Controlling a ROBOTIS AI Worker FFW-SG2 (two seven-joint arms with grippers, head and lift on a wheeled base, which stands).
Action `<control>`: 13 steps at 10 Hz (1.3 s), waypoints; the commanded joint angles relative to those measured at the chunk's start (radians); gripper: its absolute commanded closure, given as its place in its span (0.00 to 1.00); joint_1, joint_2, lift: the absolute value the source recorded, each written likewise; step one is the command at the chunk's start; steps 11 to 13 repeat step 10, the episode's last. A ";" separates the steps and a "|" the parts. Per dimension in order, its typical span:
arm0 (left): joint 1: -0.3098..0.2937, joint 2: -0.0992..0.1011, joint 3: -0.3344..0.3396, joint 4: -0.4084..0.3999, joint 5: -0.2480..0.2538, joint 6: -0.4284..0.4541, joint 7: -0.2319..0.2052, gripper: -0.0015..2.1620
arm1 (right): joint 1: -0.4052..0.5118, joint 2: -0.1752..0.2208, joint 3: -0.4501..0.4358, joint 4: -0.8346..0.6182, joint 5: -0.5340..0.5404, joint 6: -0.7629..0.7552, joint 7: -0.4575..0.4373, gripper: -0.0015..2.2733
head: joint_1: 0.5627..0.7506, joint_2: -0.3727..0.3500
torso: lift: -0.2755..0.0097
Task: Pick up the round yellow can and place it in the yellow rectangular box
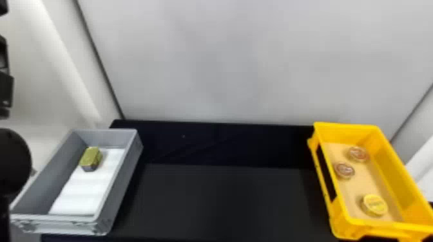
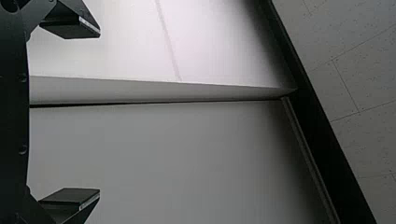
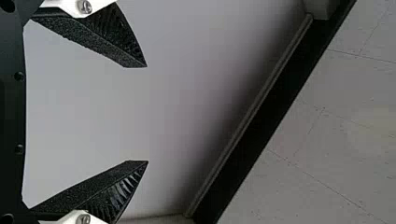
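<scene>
Since both your grippers, left gripper (image 2: 99, 112) and right gripper (image 3: 147, 114), are spread wide and empty, note the round yellow can (image 1: 375, 205) sits inside the yellow rectangular box (image 1: 389, 177), lower right of frame; grey box (image 1: 124, 177), lower left.

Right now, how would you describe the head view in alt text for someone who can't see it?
A round yellow can sits in the near end of a yellow rectangular box, with two reddish round items farther back. At left, a gray bin holds a greenish block. The left arm shows at the left edge.
</scene>
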 commanded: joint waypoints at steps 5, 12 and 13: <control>-0.001 0.003 0.001 -0.004 -0.003 0.004 0.000 0.04 | -0.021 -0.023 0.011 0.003 0.025 -0.026 0.005 0.02 | 0.70 0.59 | 0.96; -0.001 0.003 0.000 -0.006 -0.008 0.008 -0.001 0.04 | -0.032 -0.028 0.028 -0.013 0.009 0.021 -0.030 0.04 | 0.70 0.59 | 0.96; -0.001 0.003 0.000 -0.006 -0.008 0.008 -0.001 0.04 | -0.032 -0.028 0.028 -0.013 0.009 0.021 -0.030 0.04 | 0.70 0.59 | 0.96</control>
